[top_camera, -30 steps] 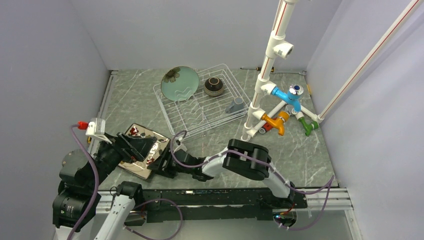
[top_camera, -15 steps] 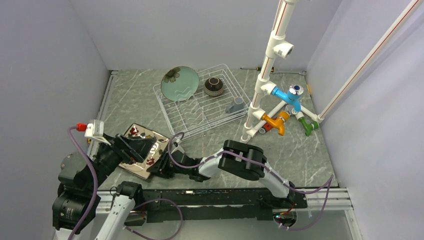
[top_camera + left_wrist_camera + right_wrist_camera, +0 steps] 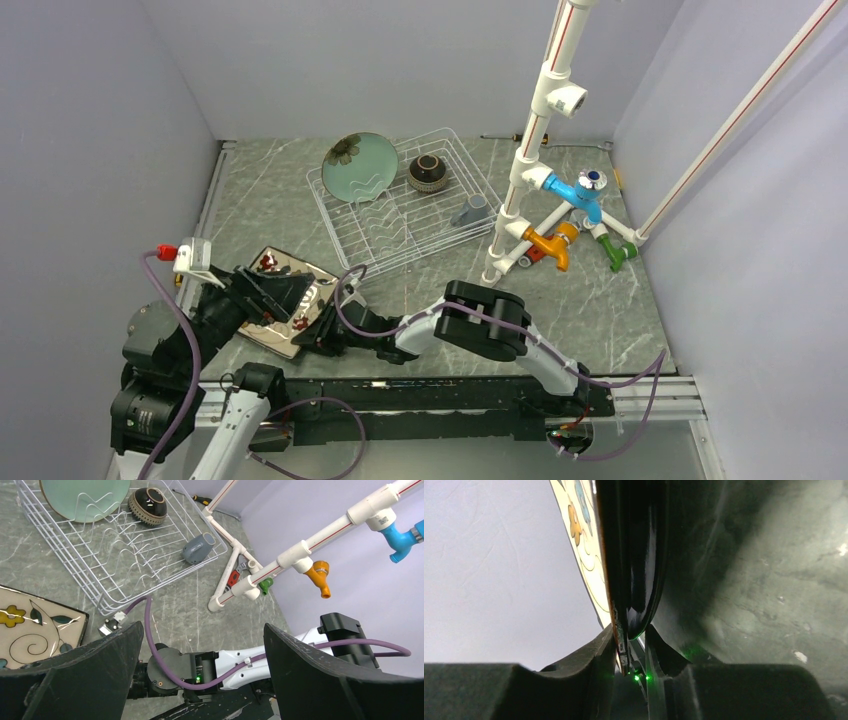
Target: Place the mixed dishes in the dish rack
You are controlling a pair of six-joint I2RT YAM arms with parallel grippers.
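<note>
Top external view: white wire dish rack (image 3: 400, 228) sits mid-tabletop (image 3: 600, 310), just left of the white pipe stand (image 3: 530, 150).
- Pale green round plate (image 3: 360, 166) stands tilted among the prongs at the rack's far-left corner.
- Brown bowl (image 3: 428, 172) is just right of the green plate, inside the rack at the far edge, upside down so its dark underside shows.
- Small grey mug (image 3: 470, 210) lies on its side near the rack's right wall.

Cream floral square plate (image 3: 280, 266) is outside the rack, on the tabletop near the front-left, partly hidden by the left arm above it.

Left wrist view: left pincer (image 3: 200, 630) has its two fingers spread wide, with nothing between them. It hangs over the near-right side of the cream plate, whose corner shows at the left of this view.

Right wrist view: right pincer (image 3: 631, 642) is closed on the plate's edge.
- One finger presses the patterned cream face; the other sits on the plate's dark glossy underside (image 3: 644, 570).
- The plate looks tilted up from the tabletop in this view; I cannot tell whether the lower edge touches it.

From above, the right arm reaches left across the front edge to the plate's near-right side.
</note>
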